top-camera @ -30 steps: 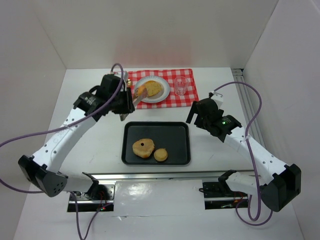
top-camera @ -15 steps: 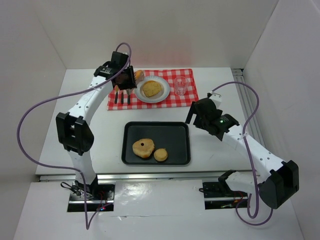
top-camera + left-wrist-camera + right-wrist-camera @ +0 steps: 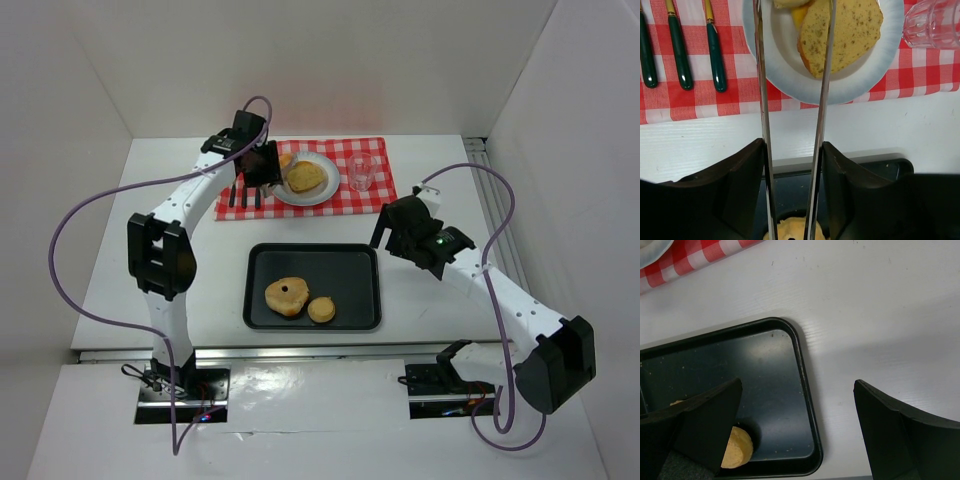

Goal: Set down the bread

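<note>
My left gripper is over the red checked cloth and is shut on a pair of metal tongs. The two blades run up between its fingers to the white plate. A small piece of bread lies at the plate's left rim between the blade tips, which stand apart. A larger seeded slice lies flat on the plate. My right gripper hangs open over the right edge of the black tray, holding nothing.
The black tray holds a ring-shaped bread and a small round one. A clear glass stands right of the plate. Green-handled cutlery lies on the cloth to the plate's left. White walls enclose the table.
My left gripper has brought the tongs and the small bread over the plate's left rim, and the blades have spread wider. The right arm has stayed in place.
</note>
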### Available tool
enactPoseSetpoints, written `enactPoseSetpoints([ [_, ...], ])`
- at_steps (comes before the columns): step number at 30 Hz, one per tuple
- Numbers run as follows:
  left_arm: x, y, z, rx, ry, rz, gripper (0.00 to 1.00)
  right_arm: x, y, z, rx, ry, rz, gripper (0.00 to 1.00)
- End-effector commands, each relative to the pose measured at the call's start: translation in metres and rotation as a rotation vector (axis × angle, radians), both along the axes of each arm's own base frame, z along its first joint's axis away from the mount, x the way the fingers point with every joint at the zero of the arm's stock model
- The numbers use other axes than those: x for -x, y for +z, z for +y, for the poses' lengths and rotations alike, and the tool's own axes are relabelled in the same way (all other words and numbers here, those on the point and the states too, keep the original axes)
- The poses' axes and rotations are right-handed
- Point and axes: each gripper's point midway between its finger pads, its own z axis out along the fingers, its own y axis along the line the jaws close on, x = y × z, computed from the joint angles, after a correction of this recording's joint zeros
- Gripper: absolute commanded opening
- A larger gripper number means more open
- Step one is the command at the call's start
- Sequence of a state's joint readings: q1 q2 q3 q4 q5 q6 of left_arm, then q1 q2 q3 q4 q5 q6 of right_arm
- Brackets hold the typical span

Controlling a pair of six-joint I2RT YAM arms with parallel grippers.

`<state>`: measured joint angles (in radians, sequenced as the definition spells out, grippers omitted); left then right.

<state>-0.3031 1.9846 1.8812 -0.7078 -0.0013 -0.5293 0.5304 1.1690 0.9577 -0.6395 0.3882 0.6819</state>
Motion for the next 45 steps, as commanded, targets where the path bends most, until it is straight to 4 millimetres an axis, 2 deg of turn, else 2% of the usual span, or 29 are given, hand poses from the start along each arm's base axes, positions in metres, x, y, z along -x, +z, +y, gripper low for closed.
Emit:
enactPoseSetpoints([
  [1,-0.011,0.014,-0.005,0.042,-0.004,-0.054,0.60,-0.012,0.021,0.006,-0.022,0.002,-0.067,1.00],
  [3,-0.011,0.018,-0.003,0.031,-0.004,-0.067,0.64,-0.012,0.021,0.006,-0.022,0.002,-0.067,1.00],
  [10,-0.013,0.038,-0.003,0.026,-0.017,-0.093,0.64,-0.012,0.021,0.006,-0.022,0.002,-0.067,1.00],
  [11,-0.013,0.048,-0.003,0.033,-0.017,-0.115,0.64,-0.012,0.021,0.006,-0.022,0.002,-0.067,1.00],
  [13,-0.010,0.057,0.002,0.017,-0.010,-0.133,0.64,-0.012,0.021,0.006,-0.022,0.002,-0.067,1.00],
  [14,-0.010,0.071,0.005,0.014,0.002,-0.167,0.64,-0.012,0.021,0.006,-0.022,0.002,-0.067,1.00],
  [16,-0.004,0.076,0.011,-0.006,0.008,-0.169,0.64,-0.012,0.021,0.006,-0.022,0.002,-0.067,1.00],
  [22,0.005,0.114,0.025,-0.033,0.047,-0.251,0.64,-0.012,0.021,0.006,-0.022,0.002,-0.067,1.00],
  [25,0.011,0.124,0.037,-0.069,0.081,-0.281,0.63,-0.012,0.021,0.006,-0.022,0.002,-0.067,1.00],
  [28,0.019,0.127,0.056,-0.136,0.137,-0.291,0.61,-0.012,0.021,0.006,-0.022,0.002,-0.067,1.00],
  [29,0.021,0.128,0.069,-0.163,0.176,-0.296,0.61,-0.012,0.021,0.006,-0.022,0.002,-0.067,1.00],
  [30,0.028,0.138,0.082,-0.197,0.223,-0.323,0.60,-0.012,0.021,0.006,-0.022,0.002,-0.067,1.00],
  [31,0.035,0.126,0.112,-0.317,0.339,-0.308,0.59,-0.011,0.023,0.006,-0.026,0.002,-0.075,1.00],
  [33,0.047,0.117,0.140,-0.379,0.429,-0.293,0.59,-0.011,0.023,0.006,-0.026,0.002,-0.075,1.00],
  [34,0.060,0.100,0.153,-0.396,0.465,-0.258,0.59,-0.011,0.023,0.006,-0.026,0.002,-0.075,1.00],
  [36,0.068,0.082,0.176,-0.396,0.528,-0.230,0.59,-0.010,0.020,0.005,-0.022,0.002,-0.067,1.00],
  [37,0.073,0.056,0.176,-0.365,0.527,-0.190,0.59,-0.010,0.020,0.005,-0.022,0.002,-0.067,1.00],
  [38,0.076,0.047,0.186,-0.341,0.560,-0.170,0.59,-0.010,0.017,0.006,-0.017,0.002,-0.059,1.00],
  [40,0.079,0.028,0.185,-0.281,0.570,-0.142,0.59,-0.010,0.017,0.006,-0.017,0.002,-0.059,1.00],
  [41,0.086,0.004,0.187,-0.278,0.570,-0.096,0.59,-0.010,0.017,0.006,-0.017,0.002,-0.059,1.00],
  [43,0.090,-0.022,0.191,-0.275,0.587,-0.077,0.60,-0.010,0.015,0.006,-0.017,0.002,-0.059,1.00],
  [45,0.091,-0.033,0.190,-0.246,0.589,-0.053,0.63,-0.010,0.017,0.005,-0.022,0.002,-0.067,1.00],
])
